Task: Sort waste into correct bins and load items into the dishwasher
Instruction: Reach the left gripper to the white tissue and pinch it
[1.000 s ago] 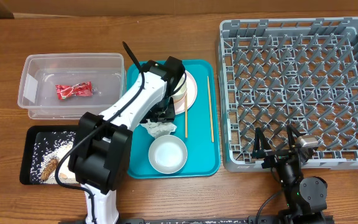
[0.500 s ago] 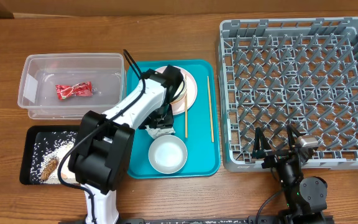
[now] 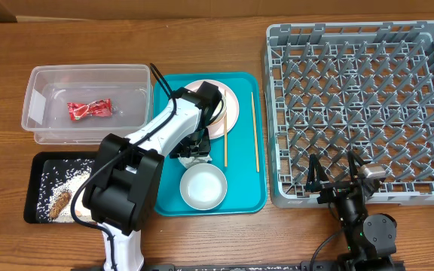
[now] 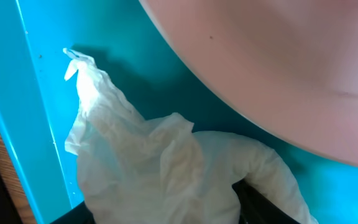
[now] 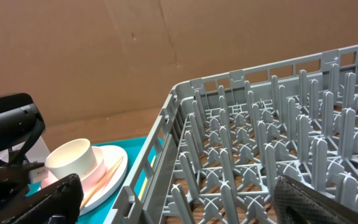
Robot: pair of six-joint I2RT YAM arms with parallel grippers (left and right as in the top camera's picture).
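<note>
A crumpled white tissue [image 4: 154, 168] is seen lying on the bare floor of the large teal plastic serving tray [image 3: 243, 188], just beside the rim of the round pink plate [image 3: 232, 105]. The left gripper [image 3: 194, 148] is lowered over it; dark fingertips are glimpsed on either side of the tissue at the bottom of the wrist view, but whether the jaws are clamped on it cannot be told. A small white cup [image 5: 70, 163] is carried on the plate. Two thin wooden chopsticks [image 3: 255, 132] and a pale grey-blue bowl [image 3: 203, 187] are also held by the tray. A small red shiny wrapper [image 3: 89, 109] is contained in the clear rectangular plastic tub [image 3: 44, 128]. Loose white rice grains [image 3: 55, 184] are spread in the shallow black rectangular tray [image 3: 35, 162]. The right gripper [image 3: 332, 175] is parked at the near edge of the large square grey plastic dish rack [image 3: 356, 28], its jaws spread wide with nothing held.
</note>
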